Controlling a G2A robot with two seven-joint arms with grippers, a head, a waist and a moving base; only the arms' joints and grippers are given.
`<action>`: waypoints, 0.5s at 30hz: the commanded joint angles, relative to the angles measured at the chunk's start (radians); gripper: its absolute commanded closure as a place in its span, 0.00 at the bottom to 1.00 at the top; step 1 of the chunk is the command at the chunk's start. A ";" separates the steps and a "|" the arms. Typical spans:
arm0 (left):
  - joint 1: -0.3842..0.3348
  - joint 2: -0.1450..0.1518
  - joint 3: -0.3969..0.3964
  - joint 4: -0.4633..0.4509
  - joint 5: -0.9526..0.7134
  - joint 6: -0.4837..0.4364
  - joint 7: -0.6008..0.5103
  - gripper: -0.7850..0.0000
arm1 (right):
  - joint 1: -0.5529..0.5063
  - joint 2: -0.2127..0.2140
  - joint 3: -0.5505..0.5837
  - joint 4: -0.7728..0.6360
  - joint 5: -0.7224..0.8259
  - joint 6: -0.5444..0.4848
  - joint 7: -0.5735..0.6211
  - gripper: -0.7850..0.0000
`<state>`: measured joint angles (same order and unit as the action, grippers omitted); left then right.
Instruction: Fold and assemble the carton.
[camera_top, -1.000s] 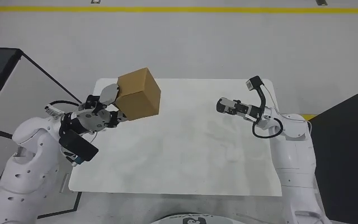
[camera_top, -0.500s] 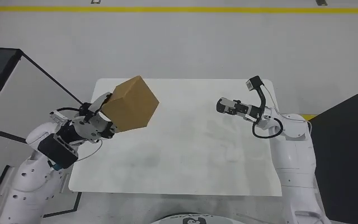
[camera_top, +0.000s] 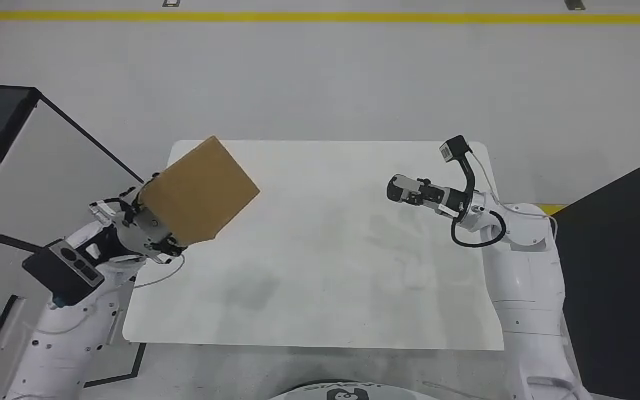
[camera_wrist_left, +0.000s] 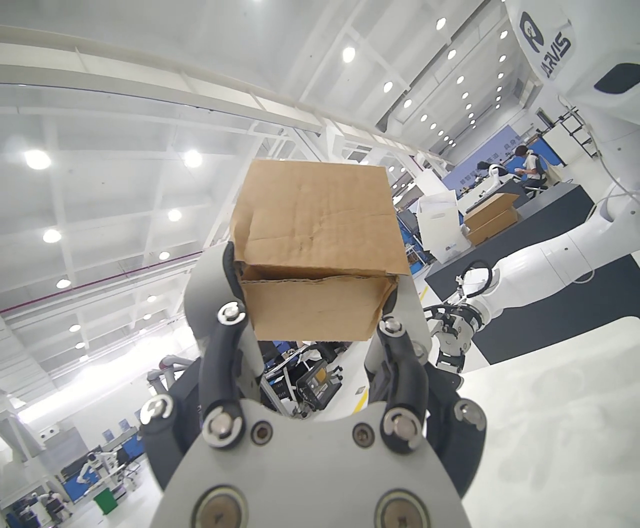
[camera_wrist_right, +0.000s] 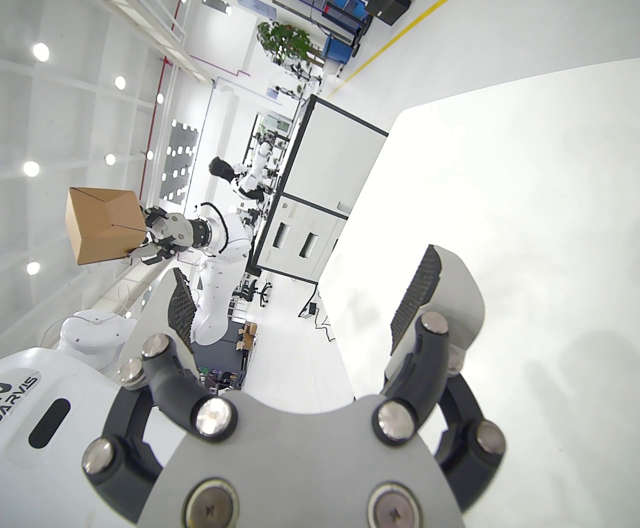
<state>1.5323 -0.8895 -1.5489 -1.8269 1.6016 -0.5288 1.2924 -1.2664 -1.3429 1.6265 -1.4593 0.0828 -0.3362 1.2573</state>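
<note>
So, the carton (camera_top: 195, 190) looks like a closed-up cube of plain brown corrugated cardboard. From the top view we see one broad flat face, tilted, with crisp edges and corners. It hangs in the air over the left edge of the bench (camera_top: 350, 280), partly past it, not touching the surface.

In the left wrist view the carton (camera_wrist_left: 320, 220) shows more wear: shallow creases and small dents run across the upper panel. Just below that, one flap edge overlaps the panel under it with a thin dark gap and a slightly ragged cut line. The left fingers (camera_wrist_left: 210, 295) are clamped on it, one on each side of the lower panel, with dark pads pressed into the cardboard.

From the right wrist view, well off in the distance, the carton (camera_wrist_right: 100, 230) shows fold lines meeting near the middle of one face.

The right fingers (camera_wrist_right: 450, 300) are spread apart with nothing between them, above the right part of the bench. Their pads are dark and ribbed, set in smooth pale shells with black linkages and shiny bolt heads. The bench top itself is matte white with rounded corners and a few faint smudges.
</note>
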 joint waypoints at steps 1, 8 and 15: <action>-0.004 0.000 0.006 -0.002 -0.012 -0.002 -0.003 1.00 | 0.000 0.000 0.000 0.000 0.000 0.000 0.000 0.00; -0.010 0.005 0.021 0.001 -0.012 -0.005 -0.006 1.00 | 0.000 0.000 0.000 0.000 0.000 0.000 0.000 0.00; -0.010 0.012 -0.011 0.016 0.078 0.017 -0.034 1.00 | 0.000 0.000 0.000 0.000 0.000 0.000 0.000 0.00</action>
<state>1.5208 -0.8781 -1.5521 -1.8124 1.6576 -0.5198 1.2724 -1.2664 -1.3429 1.6265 -1.4593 0.0828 -0.3362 1.2573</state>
